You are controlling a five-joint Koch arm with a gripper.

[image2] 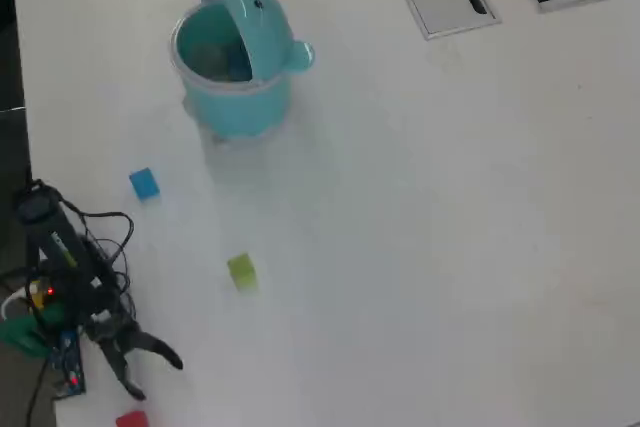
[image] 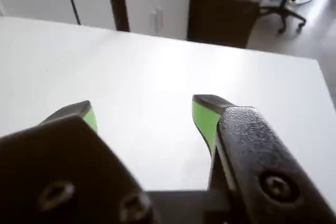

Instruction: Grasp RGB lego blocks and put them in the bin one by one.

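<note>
Hovering near the desk's (image2: pixel 420 247) lower-left corner, the pincer (image2: pixel 155 375) gapes wide and empty, apparently readying for the red block (image2: pixel 131 419) just beside it. Yellow-green (image2: pixel 241 271) and blue (image2: pixel 144 184) blocks lie between it and the bin (image2: pixel 232 97), lid flipped open.

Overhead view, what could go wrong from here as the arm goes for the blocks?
The small red plastic block lies at the picture's bottom edge, close under the open gripper; a descent might nudge it away. The round teal plastic bin has its flip lid leaning over part of the opening, so a drop could bounce out.
</note>
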